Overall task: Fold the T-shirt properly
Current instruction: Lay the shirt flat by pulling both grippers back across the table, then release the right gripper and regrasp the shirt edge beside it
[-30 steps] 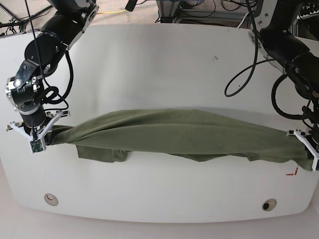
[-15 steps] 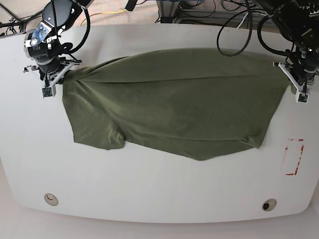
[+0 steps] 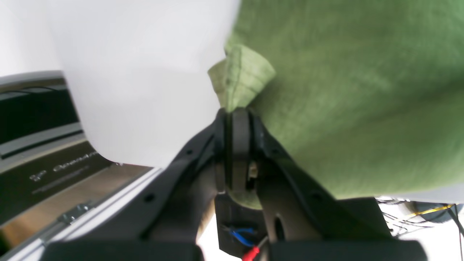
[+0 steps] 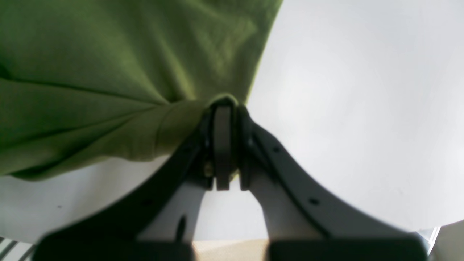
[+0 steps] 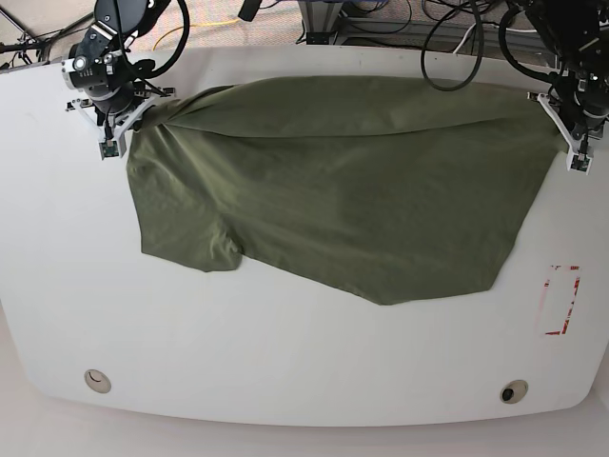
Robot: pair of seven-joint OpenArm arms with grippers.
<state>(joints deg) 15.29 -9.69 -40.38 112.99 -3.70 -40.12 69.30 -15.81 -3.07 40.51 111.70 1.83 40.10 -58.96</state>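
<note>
- Spreading step in hand, judged from the lie of the cloth: large plain olive-green short-sleeved T-shirt of thin wrinkly fabric (image 5: 333, 181) stretched across the far half of the white rounded worktop (image 5: 285, 362), no fold made yet.
- Left tool (image 5: 574, 143) pinched tight on a bunched corner of cloth at the far edge, on the base view's right; a tuft of fabric poking out past the tips.
- Right tool (image 5: 112, 129) likewise clamped on a gathered corner, on the base view's left.
- Near hem slack, uneven and slanting; one sleeve lobe drooping at near left.
- Next, probably: lowering both corners flat with even tension, then letting go without dragging the cloth.
</note>
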